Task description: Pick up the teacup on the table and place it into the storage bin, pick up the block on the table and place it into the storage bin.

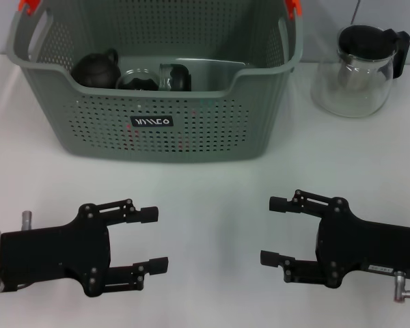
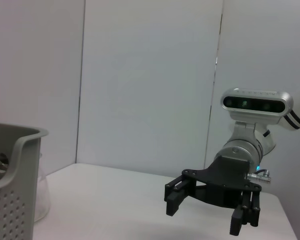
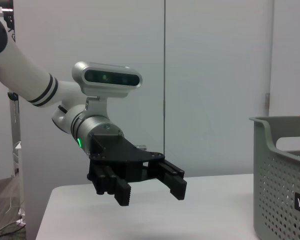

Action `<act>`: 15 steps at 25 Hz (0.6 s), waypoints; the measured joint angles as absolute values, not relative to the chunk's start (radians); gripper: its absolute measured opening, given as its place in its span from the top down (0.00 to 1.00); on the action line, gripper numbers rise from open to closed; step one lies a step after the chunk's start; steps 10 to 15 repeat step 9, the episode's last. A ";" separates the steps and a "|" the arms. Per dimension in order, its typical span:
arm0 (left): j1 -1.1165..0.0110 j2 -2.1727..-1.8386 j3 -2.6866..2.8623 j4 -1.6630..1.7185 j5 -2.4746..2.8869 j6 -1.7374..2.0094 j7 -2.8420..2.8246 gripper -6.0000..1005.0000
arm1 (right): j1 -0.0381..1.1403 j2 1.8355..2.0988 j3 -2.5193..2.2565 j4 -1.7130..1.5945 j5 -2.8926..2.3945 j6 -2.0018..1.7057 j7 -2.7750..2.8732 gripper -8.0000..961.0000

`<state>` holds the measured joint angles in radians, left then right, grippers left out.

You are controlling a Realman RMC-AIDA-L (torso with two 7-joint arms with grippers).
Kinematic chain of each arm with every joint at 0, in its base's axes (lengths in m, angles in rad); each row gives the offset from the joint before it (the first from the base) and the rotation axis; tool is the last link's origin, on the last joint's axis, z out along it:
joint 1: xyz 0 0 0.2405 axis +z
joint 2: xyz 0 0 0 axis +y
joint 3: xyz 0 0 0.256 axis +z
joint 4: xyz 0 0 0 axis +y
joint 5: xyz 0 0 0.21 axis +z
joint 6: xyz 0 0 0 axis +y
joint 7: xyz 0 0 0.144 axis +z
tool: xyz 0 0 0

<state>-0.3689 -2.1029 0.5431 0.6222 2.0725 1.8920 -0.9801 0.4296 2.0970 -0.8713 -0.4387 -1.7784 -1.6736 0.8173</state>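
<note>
while the storage bin (image 1: 157, 130) holds dark teaware, left hand (image 1: 155, 238) and right hand (image 1: 274, 230) hover spread.

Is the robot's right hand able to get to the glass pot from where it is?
Probably yes. The right hand is open and holds nothing, and the table between it and the glass pot looks bare. The bin sits off to the side.
</note>
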 joint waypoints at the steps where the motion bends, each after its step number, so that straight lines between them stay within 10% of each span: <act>1: -0.369 -2.103 0.545 0.622 2.072 1.892 -0.980 0.26 | 0.432 2.097 -0.871 -0.436 -1.778 -1.672 0.817 0.14; 15: -0.375 -2.112 0.578 0.619 2.072 1.882 -0.980 0.26 | 0.432 2.097 -0.871 -0.424 -1.772 -1.674 0.815 0.14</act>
